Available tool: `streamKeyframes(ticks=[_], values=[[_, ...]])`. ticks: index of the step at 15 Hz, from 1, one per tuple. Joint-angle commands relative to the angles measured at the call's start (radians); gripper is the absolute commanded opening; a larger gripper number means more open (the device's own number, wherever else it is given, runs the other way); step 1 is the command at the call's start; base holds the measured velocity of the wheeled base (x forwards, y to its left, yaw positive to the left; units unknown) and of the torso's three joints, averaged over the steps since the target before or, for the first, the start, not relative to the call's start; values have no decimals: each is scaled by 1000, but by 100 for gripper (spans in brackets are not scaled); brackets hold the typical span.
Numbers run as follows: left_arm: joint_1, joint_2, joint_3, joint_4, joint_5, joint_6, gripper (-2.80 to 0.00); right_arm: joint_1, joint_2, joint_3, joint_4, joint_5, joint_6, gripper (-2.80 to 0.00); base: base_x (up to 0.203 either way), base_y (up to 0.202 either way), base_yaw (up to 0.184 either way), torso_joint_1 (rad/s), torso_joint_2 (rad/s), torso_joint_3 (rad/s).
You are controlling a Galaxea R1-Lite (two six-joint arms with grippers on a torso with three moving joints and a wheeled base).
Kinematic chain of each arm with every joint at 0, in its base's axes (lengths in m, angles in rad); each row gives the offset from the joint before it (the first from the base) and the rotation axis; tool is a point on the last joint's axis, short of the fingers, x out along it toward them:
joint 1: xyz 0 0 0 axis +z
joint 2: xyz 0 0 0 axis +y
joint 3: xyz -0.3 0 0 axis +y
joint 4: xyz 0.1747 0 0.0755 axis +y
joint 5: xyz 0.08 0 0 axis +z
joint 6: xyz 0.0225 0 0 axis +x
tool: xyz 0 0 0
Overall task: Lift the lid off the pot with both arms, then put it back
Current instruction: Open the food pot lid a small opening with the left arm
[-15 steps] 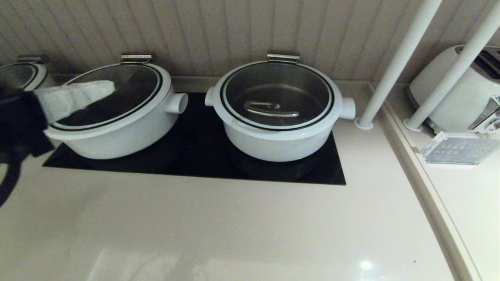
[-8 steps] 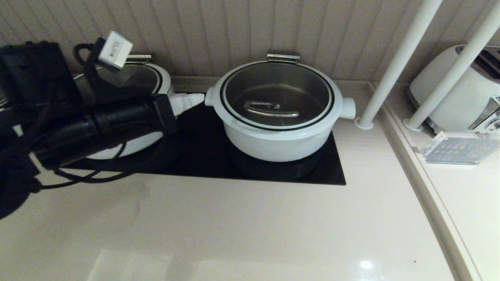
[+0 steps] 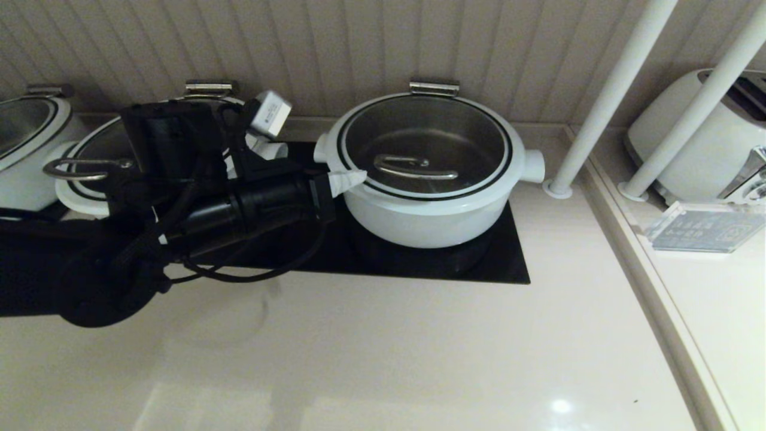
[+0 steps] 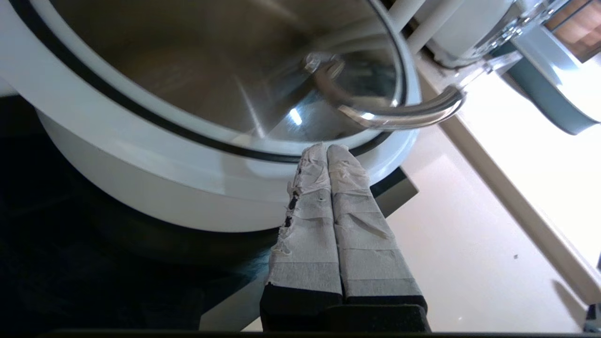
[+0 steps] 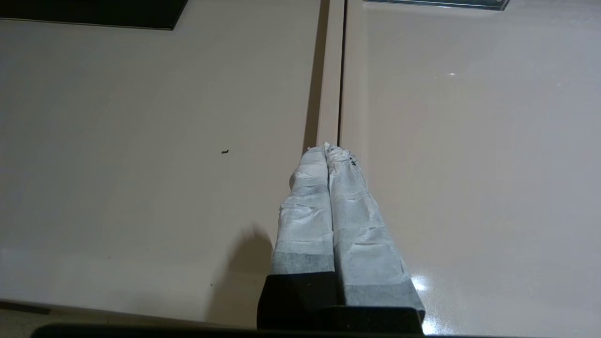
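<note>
The deep white pot [image 3: 419, 218] stands on the black cooktop [image 3: 419, 263] with its glass lid [image 3: 461, 126] on it. The lid's steel loop handle [image 3: 413, 167] sits toward its front edge; it also shows in the left wrist view [image 4: 399, 115]. My left gripper [image 3: 356, 178] is shut and empty, its pale tips over the lid's left rim [image 4: 188, 136]. In the left wrist view the left gripper [image 4: 326, 148] points at the rim, short of the handle. My right gripper [image 5: 327, 149] is shut and empty, hovering over the bare counter; it is out of the head view.
A wider white pot [image 3: 78, 197] with its own lid sits left on the cooktop, largely behind my left arm; a third pot [image 3: 24, 149] is at far left. Two white poles [image 3: 604, 102] and a toaster [image 3: 706, 137] stand at right, with a counter seam [image 5: 331, 70].
My left arm has swung rightward from over the wider pot to the deep pot's left rim. The pot and its lid have not moved.
</note>
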Motion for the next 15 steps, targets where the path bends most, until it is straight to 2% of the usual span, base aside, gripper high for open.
streamKeyframes(ticks=[1, 6, 10, 13, 15], values=[[-5, 20, -8, -6, -2, 1, -280, 0, 1, 0, 0, 1, -1, -280, 0, 0, 0, 0, 0, 0], [-42, 51, -58, -6, 3, 1, -280, 0, 1, 0, 0, 1, -1, -280, 0, 0, 0, 0, 0, 0], [-53, 65, -53, -5, 6, 1, -280, 0, 1, 0, 0, 6, -20, -280, 0, 0, 0, 0, 0, 0], [-53, 78, -51, -6, 7, 28, -280, 0, 1, 2, -1, 7, -20, -280, 0, 0, 0, 0, 0, 0], [-53, 84, -57, -6, 7, 43, -280, 0, 1, 2, -3, 11, -52, -280, 0, 0, 0, 0, 0, 0]])
